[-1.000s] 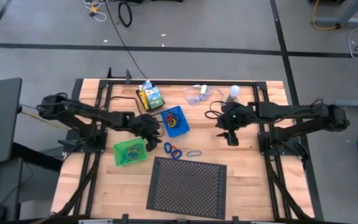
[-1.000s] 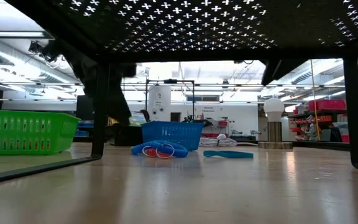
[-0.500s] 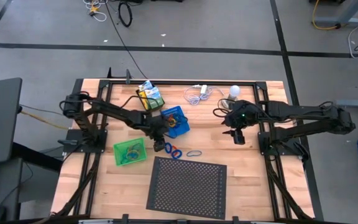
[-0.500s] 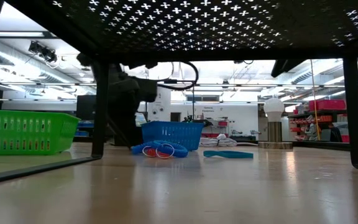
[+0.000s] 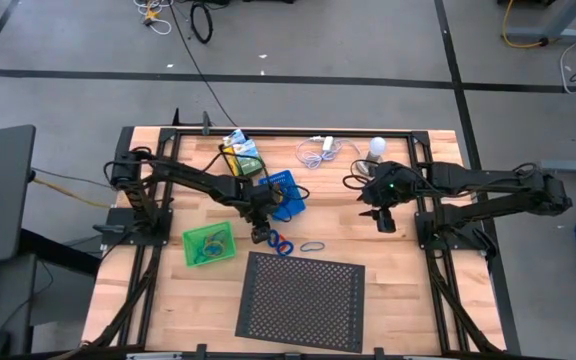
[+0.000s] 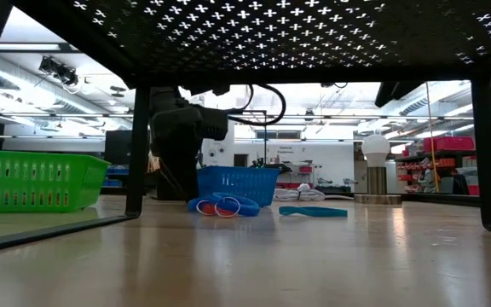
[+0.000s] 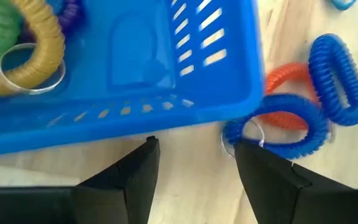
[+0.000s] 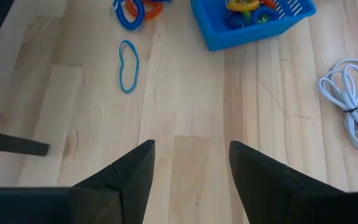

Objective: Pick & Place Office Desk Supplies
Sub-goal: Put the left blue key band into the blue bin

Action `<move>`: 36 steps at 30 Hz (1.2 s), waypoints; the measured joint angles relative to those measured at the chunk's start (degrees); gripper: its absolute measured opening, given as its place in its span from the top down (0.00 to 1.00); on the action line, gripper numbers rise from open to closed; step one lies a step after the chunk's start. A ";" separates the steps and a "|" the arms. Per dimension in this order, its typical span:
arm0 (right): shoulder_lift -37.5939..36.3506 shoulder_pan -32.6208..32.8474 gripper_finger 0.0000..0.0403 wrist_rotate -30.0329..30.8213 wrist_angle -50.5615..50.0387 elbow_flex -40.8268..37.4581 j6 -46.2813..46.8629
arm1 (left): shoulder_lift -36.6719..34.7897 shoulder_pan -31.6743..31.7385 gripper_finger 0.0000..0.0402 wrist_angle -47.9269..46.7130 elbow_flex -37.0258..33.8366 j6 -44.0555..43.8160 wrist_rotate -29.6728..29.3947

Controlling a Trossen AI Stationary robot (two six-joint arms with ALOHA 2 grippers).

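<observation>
Blue plastic slotted tray (image 5: 282, 193) sits just above centre of the high view on the light wooden table (image 5: 398, 300); we see yellow, green and purple coiled loops inside it in the left wrist view. At the tray's lower-left corner we find the left gripper (image 5: 259, 234), fingers released and apart, nothing between them, poised beside a cluster of blue and orange coiled loops (image 5: 278, 243) lying on the table just below the tray. A thin blue band (image 5: 313, 245) lies just right of that cluster. The green plastic tray (image 5: 209, 245) holding small coloured items stands left of centre. The yellow-green crayon box (image 5: 240, 155) rests at upper centre. The right gripper (image 5: 384, 222) hangs right of centre, fingers spread and empty.
</observation>
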 joint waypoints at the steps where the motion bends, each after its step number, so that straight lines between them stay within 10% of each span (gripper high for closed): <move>1: 0.00 0.00 0.47 0.00 -0.14 0.00 -0.02 | 0.00 -0.05 0.45 0.22 0.36 0.27 0.51; 23: 0.02 0.00 0.47 0.00 -0.94 0.00 0.22 | 5.97 -0.23 0.47 5.35 1.20 0.84 9.21; 31: 0.02 0.00 0.47 0.00 -0.92 0.00 0.23 | 3.45 -0.61 0.91 4.73 0.91 2.59 4.60; 36: 0.02 0.00 0.47 0.00 -0.91 0.00 0.42 | -0.20 -1.89 0.97 1.04 0.71 2.80 -1.76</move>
